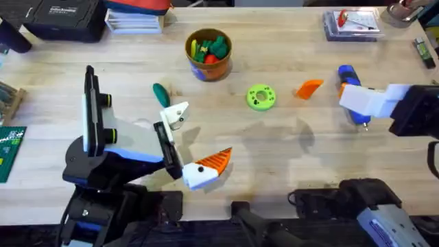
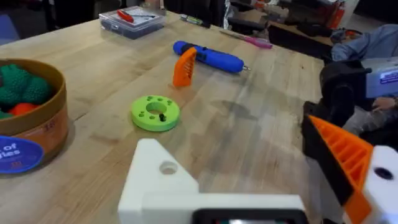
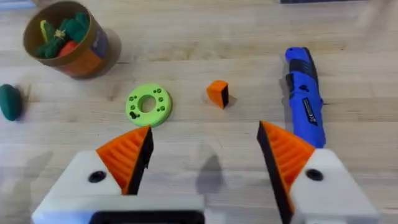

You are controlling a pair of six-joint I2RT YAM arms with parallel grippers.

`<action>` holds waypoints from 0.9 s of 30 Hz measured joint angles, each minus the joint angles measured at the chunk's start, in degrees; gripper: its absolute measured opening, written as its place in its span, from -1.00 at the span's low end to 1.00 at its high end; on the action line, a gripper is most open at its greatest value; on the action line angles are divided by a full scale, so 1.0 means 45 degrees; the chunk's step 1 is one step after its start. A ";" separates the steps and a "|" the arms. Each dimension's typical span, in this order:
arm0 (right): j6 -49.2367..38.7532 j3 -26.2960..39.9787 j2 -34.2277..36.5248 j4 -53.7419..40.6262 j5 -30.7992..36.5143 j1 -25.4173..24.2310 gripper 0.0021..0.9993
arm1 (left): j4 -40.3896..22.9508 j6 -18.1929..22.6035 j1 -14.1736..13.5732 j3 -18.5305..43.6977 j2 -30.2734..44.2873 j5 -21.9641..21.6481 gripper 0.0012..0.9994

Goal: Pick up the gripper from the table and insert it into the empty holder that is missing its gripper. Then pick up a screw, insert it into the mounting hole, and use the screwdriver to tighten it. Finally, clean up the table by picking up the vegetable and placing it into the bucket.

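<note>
My right claw [image 3: 205, 165] spread wide, empty, above table's right part. Orange wedge [image 3: 217, 93] lies mid-table, just beside blue screwdriver [image 3: 305, 93]. Risk: descending finger probably clips screwdriver, knocks wedge askew. Left claw [image 1: 199, 147] wide too.

Bucket [image 1: 208, 53] upper centre of overhead frame, toy produce inside. Vegetable [image 1: 161, 94] lower left of bucket, on table [image 1: 288, 158]. Disc [image 1: 260, 97] right of vegetable, below right of bucket. Orange wedge [image 1: 309, 88] just right of disc. Screwdriver [image 1: 350, 92] right of wedge, under right gripper [image 1: 361, 101]. Left gripper [image 1: 188, 144] lower centre-left, below vegetable. Clear box [image 1: 351, 25] upper right.
</note>
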 joint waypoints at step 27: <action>-0.6367 0.2001 0.9350 0.0699 -0.0783 0.0024 0.99 | -0.0005 -0.0222 0.0000 0.0000 0.0000 0.0000 0.97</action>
